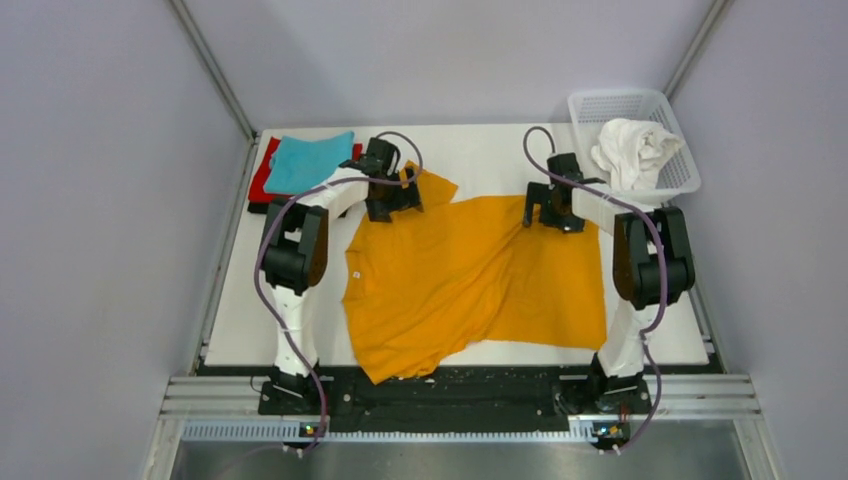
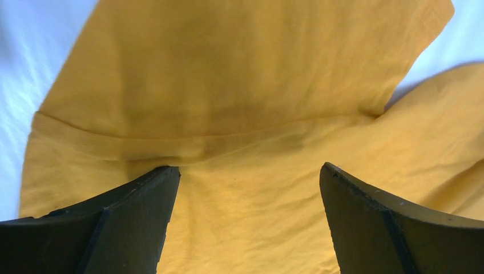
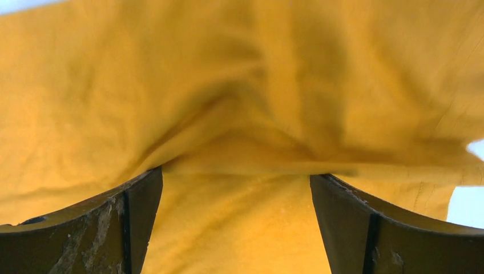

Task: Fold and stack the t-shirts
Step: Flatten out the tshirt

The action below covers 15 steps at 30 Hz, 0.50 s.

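Observation:
The orange t-shirt (image 1: pixel 470 275) lies spread and creased across the middle of the table, its near hem at the front edge. My left gripper (image 1: pixel 390 205) is open over the shirt's far left part, by the sleeve; in the left wrist view (image 2: pixel 248 171) its jaws stand wide apart with orange cloth (image 2: pixel 245 103) between them. My right gripper (image 1: pixel 553 218) is open over the far right edge; in the right wrist view (image 3: pixel 237 174) a raised fold of cloth (image 3: pixel 240 114) lies just beyond the wide-apart jaws. A folded teal shirt (image 1: pixel 310 160) lies on a red one (image 1: pixel 264 178) at the far left. The black shirt is not clearly seen.
A white mesh basket (image 1: pixel 628 104) stands at the far right corner with the crumpled white shirt (image 1: pixel 632 150) in it. Grey walls close in the table on the left, right and back. Bare white tabletop (image 1: pixel 480 150) shows between the two grippers at the back.

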Motion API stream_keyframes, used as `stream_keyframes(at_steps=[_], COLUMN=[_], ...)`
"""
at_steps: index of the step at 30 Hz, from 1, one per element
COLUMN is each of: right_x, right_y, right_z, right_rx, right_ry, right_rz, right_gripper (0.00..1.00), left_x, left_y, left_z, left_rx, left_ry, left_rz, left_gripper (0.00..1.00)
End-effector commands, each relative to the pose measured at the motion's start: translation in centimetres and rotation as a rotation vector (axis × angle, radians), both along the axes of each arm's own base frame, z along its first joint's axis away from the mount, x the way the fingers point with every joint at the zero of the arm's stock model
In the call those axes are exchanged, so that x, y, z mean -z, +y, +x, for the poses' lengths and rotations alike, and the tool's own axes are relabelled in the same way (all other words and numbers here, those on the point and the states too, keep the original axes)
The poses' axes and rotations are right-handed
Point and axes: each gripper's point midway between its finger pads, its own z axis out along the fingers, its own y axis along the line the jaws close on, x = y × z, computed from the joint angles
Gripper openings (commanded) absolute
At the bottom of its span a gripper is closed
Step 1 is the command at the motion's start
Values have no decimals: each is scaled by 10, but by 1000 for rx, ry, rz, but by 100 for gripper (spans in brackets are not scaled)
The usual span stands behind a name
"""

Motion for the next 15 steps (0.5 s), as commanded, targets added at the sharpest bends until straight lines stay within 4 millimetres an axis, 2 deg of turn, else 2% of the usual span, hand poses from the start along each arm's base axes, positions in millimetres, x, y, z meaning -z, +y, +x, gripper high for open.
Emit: stream_keyframes(at_steps=[1, 2, 4, 7, 9, 10, 11, 15], right_x=[2, 3, 3, 3, 12, 6, 14, 8], right_y=[12, 14, 16, 19, 19, 18, 16, 7], right_z=[52, 62, 81, 109, 125, 136, 141, 159], right_rx=[-14, -20, -41, -91, -120, -125, -126, -89], right_ry=[-62, -69, -84, -95, -88, -104, -85, -86], right_rz=[11, 11, 2, -25, -47, -58, -72, -97], right_gripper=[99, 99, 99, 99, 99, 99, 99, 99], left_x=[31, 32, 23, 24, 22, 16, 15, 0], left_y=[56, 56, 56, 65, 67, 67, 67, 61], left_z=[38, 47, 74, 105, 122, 131, 140, 169], left_rx=[-80, -70, -66, -95, -106, -104, -103, -64], left_ry=[12, 6, -29, -63, -85, -110, -125, -205], left_rz=[118, 109, 96, 102, 70, 50, 39, -16], left_gripper=[99, 99, 99, 99, 99, 99, 99, 99])
